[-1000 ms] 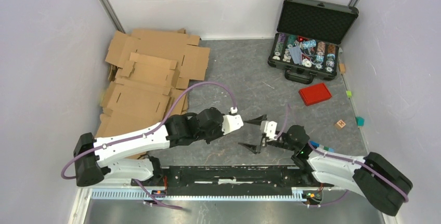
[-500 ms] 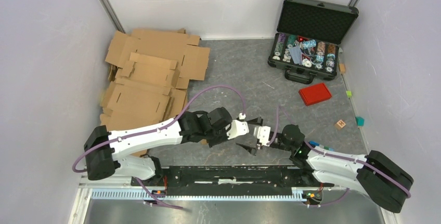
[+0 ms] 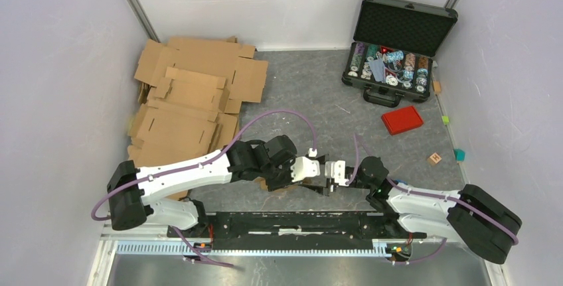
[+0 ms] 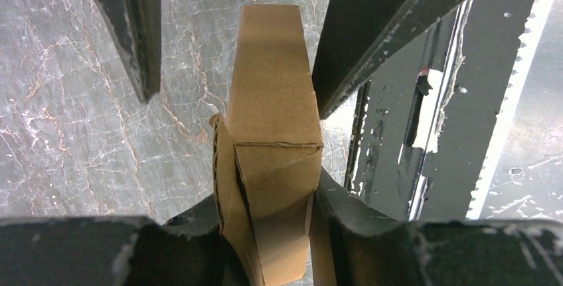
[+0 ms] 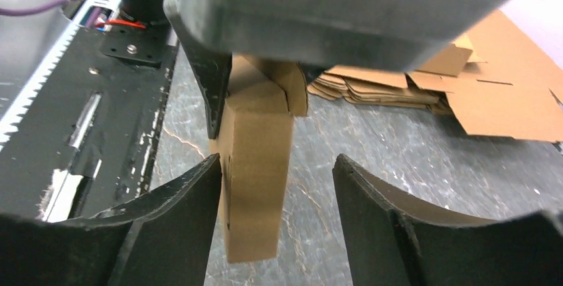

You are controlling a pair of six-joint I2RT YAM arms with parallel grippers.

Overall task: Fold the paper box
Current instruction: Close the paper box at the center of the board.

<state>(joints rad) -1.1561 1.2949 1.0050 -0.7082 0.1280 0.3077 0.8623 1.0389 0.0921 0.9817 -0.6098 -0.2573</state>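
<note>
Your left gripper (image 4: 269, 213) is clamped on the paper box (image 4: 272, 87); its free end juts ahead between the parted jaws of your right gripper (image 5: 275, 166), not yet pinched; you seem mid-fold, bracing it; next, close the right squarely on that end without crushing it.

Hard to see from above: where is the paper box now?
In the left wrist view, the paper box is clamped in the left gripper, its far end between the open fingers of the right gripper.
</note>
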